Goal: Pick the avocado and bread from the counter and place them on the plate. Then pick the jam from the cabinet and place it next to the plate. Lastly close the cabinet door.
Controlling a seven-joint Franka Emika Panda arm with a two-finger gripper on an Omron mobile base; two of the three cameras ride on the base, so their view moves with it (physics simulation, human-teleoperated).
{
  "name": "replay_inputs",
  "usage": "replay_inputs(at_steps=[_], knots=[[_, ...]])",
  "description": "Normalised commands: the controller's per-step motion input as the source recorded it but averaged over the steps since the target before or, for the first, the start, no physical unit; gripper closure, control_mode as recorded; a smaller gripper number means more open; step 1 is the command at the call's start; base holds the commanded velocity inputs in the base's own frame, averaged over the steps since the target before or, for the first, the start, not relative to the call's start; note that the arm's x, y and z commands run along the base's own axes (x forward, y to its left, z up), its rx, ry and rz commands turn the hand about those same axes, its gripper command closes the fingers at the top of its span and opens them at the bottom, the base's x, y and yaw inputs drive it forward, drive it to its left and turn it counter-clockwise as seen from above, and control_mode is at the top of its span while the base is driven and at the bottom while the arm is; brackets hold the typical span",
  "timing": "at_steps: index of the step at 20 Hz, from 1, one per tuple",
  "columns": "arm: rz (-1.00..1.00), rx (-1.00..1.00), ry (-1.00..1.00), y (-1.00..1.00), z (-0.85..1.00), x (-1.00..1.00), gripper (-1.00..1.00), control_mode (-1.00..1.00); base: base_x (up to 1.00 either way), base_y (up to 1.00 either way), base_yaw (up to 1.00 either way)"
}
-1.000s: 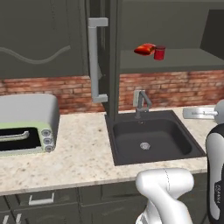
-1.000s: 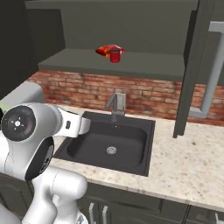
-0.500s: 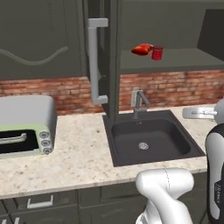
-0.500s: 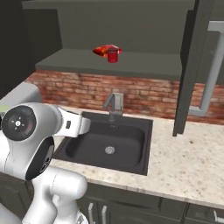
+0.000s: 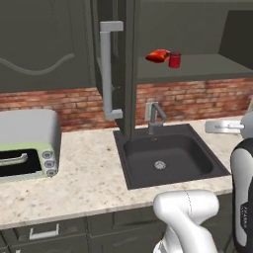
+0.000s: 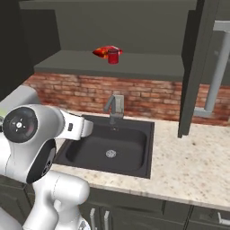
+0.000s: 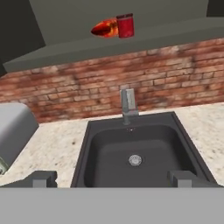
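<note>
Since the gripper (image 7: 112, 178) is wide open and empty over the sink (image 7: 135, 153), I'd lift straight toward the jam (image 7: 125, 25) on the shelf above the sink.

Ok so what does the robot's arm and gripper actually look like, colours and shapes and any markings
The arm is glossy white, built of rounded tubular links. One joint has a dark round cap with small red marks. A dark link at the right edge of the left base view carries small lettering, too small to read. The gripper has two small, blocky dark grey fingertips. No cables show.
</note>
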Motion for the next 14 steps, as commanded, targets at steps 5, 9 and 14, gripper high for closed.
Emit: replay_inputs(at_steps=[5,9,14], knots=[[0.00,0.00,0.12,0.00,0.13,0.41,-1.00,-1.00,0.00,0.00,0.00],[0.00,-0.01,0.06,0.00,0.58,0.09,-1.00,-1.00,0.00,0.00,0.00],[0.00,-0.04,0.00,0.00,0.63,0.00,-1.00,-1.00,0.00,0.00,0.00]])
